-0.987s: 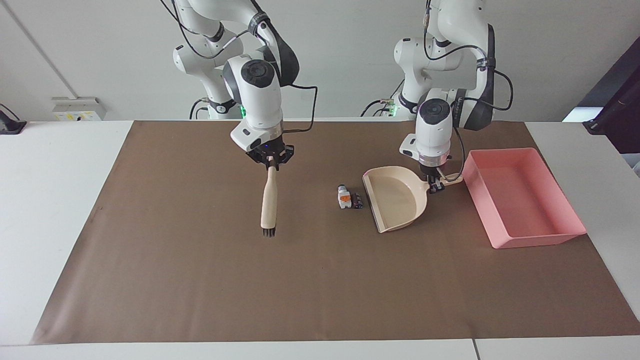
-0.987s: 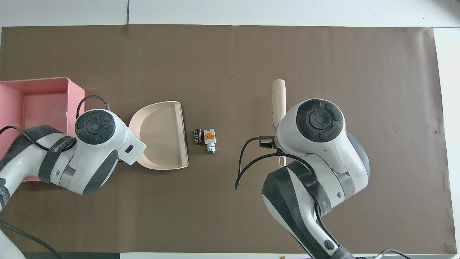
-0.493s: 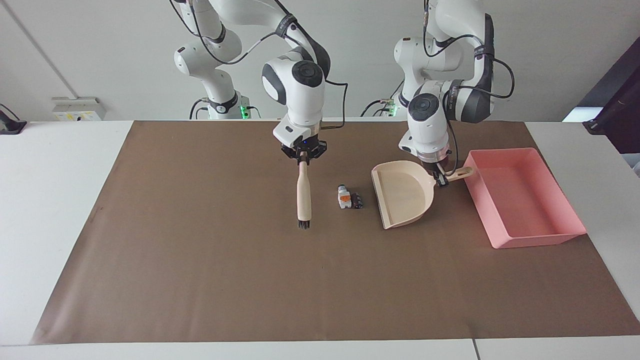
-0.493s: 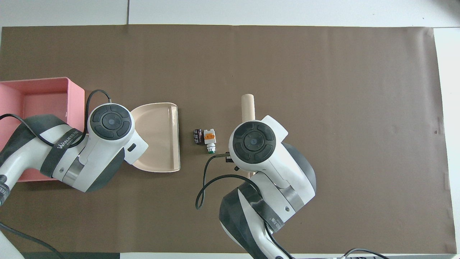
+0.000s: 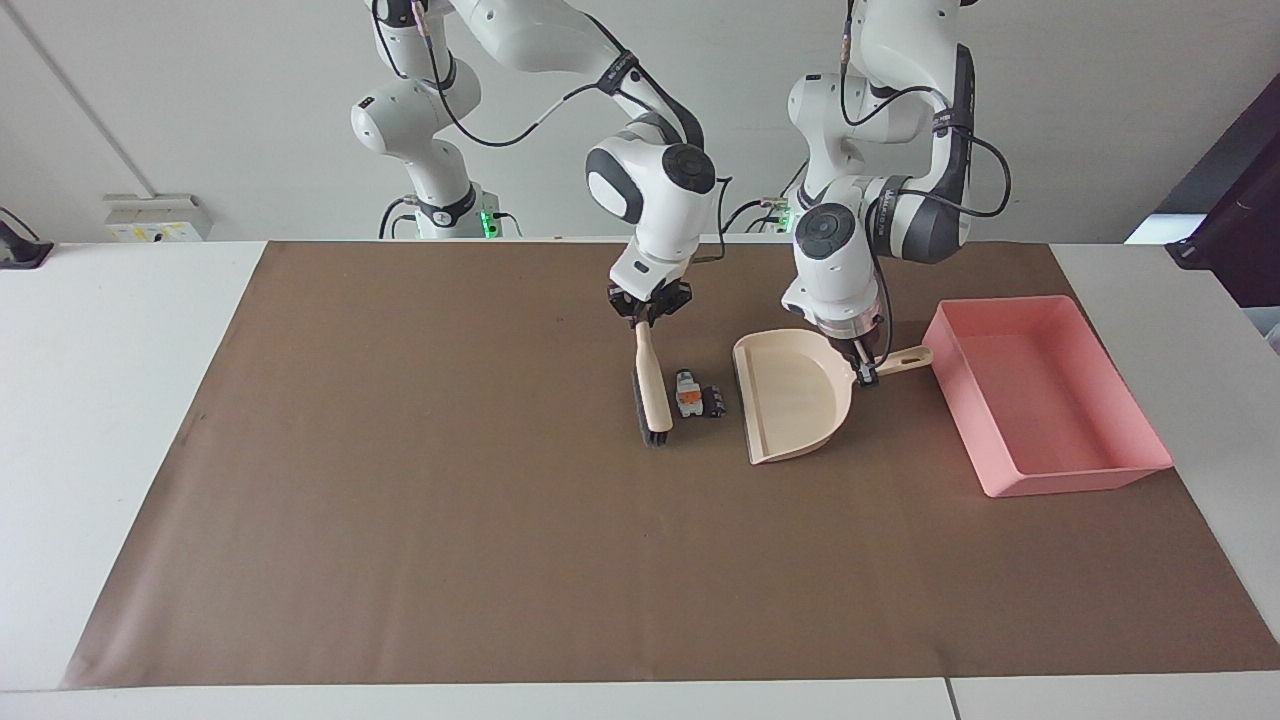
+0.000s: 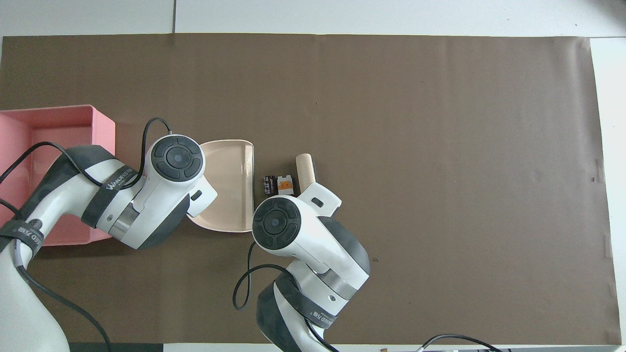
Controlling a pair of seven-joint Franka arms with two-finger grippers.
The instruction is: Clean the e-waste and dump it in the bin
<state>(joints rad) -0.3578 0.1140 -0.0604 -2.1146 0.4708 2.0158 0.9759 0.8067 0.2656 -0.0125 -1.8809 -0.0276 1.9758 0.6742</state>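
The right gripper (image 5: 650, 308) is closed tight on the top end of a small brush (image 5: 652, 388) with a pale wooden handle. The brush hangs down slanted, and its dark bristles are low at the brown mat (image 5: 400, 520), just beside the e-waste (image 5: 697, 396). I cannot tell if the bristles touch the mat. The e-waste is two tiny bits lying side by side on the mat: a white-grey one with an orange patch (image 6: 285, 183) and a little black one (image 6: 268, 184). They sit between the brush and the open mouth of the dustpan (image 5: 795, 395). The black bit is the one closer to the dustpan. The left gripper (image 5: 866, 374) is closed on the dustpan's handle, where the handle meets the pan. The dustpan is beige, and its flat open edge faces the two bits, near them but not touching. The bin (image 5: 1040, 400) is a pink tray with low walls. It sits on the mat at the left arm's end of the surface (image 5: 120, 400), just beside the tip of the dustpan's handle. Nothing shows inside the bin in the part that can be seen.
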